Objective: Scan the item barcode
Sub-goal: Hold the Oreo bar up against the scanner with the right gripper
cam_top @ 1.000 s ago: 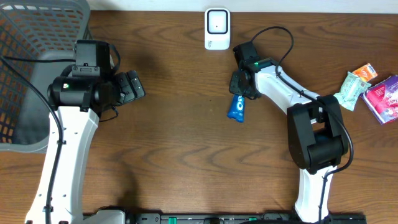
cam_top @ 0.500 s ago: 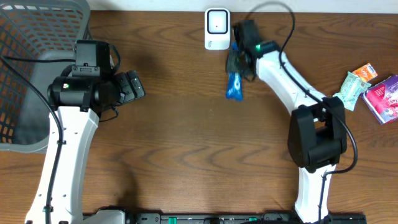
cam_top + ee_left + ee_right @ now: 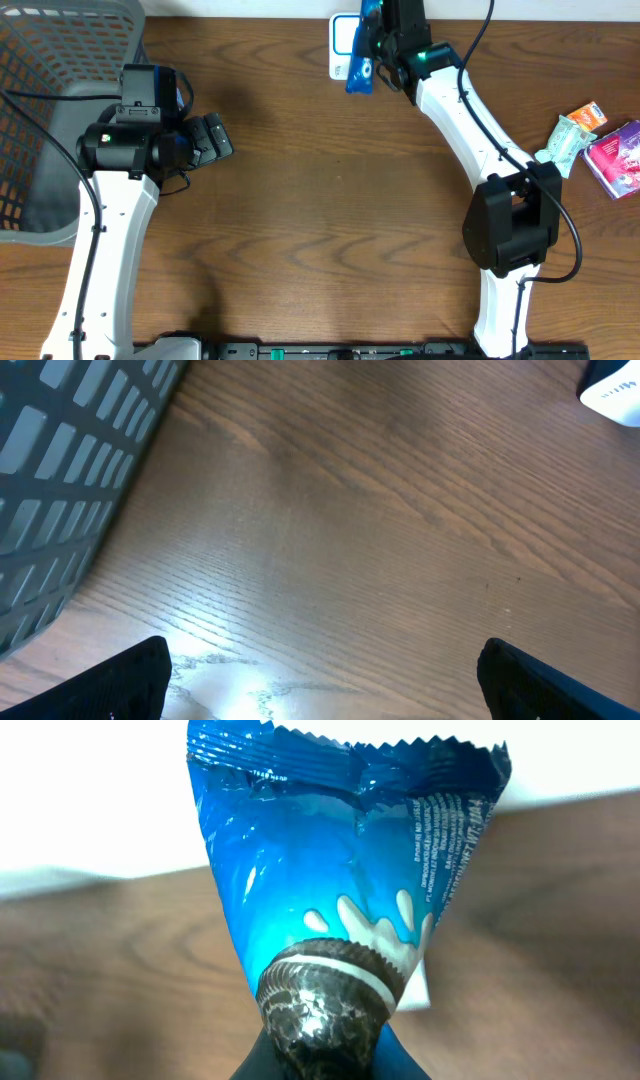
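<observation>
My right pincer [image 3: 320, 1065] is clamped tight on one end of the blue glossy cookie packet [image 3: 345, 870], right at the printed cookie, and the rest of the wrapper sticks out past the tips, unsupported

The packet is in the air at the far edge of the brown wooden table [image 3: 320, 220], over the right side of the white box-shaped scanner [image 3: 342, 45]; touching or just above, I can't tell

Risks as I see them:
- no barcode on the face my wrist view shows, only fine print; if the code isn't turned to the scanner window, no read
- crinkled shiny foil could glare or fold over the code
- thin end grip, so a quick wrist twist could let the packet slide out
- arm stretched far, so a push down could shove the scanner

My left pincer [image 3: 320, 690] is wide open, holding nothing, low over bare wood near the grey plastic mesh basket [image 3: 60, 60] at far left. Loose snack packets [image 3: 590, 140] sit well apart at right
</observation>
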